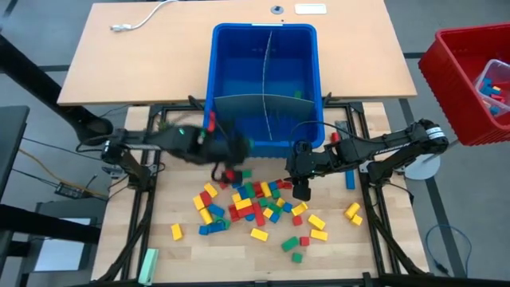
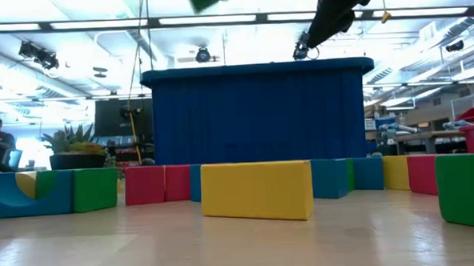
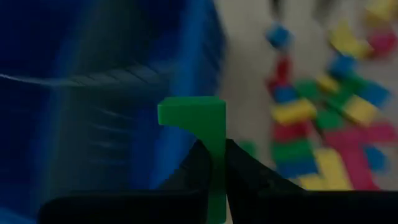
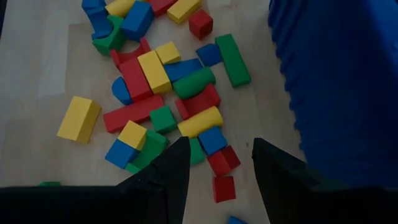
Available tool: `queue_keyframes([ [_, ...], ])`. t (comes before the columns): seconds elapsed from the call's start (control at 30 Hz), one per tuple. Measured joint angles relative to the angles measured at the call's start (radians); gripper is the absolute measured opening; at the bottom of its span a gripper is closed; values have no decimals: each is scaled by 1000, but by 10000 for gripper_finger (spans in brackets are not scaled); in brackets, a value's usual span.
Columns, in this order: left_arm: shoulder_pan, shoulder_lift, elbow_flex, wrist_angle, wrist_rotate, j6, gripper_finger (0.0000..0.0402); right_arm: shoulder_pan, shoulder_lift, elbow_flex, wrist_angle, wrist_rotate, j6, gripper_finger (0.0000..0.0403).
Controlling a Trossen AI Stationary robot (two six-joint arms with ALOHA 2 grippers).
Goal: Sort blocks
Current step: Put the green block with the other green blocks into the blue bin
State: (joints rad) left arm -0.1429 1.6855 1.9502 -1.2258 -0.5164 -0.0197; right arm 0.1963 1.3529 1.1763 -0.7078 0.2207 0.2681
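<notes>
Left gripper (image 3: 211, 155) is clamped on a green block (image 3: 193, 115), held up off the worktop (image 1: 119, 64) at the near-left edge of the blue bin (image 1: 231, 48). Right gripper (image 4: 214, 158) hangs w/ fingers apart, holding nothing, well above the pile of blocks (image 1: 255, 203) near the bin's front. Progress: early, by my read. Bin has approx. one green piece inside at the right; most blocks lie loose on the worktop, unsorted.
</notes>
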Motion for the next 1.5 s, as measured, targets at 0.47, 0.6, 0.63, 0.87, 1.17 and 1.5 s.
queue_keyframes([
  [0.47,432,81,125,617,271,280,38,0,0,0,27,46,1,159],
  [0.6,541,166,124,814,425,257,38,0,0,0,27,48,28,160],
  [0.63,559,189,124,852,446,250,38,0,0,0,27,48,35,160],
  [0.87,636,371,123,1050,447,146,49,0,0,0,29,48,72,160],
  [1.17,698,423,144,985,520,-24,145,0,0,0,33,48,72,160],
  [1.5,675,376,406,645,532,83,198,0,0,0,35,49,68,157],
])
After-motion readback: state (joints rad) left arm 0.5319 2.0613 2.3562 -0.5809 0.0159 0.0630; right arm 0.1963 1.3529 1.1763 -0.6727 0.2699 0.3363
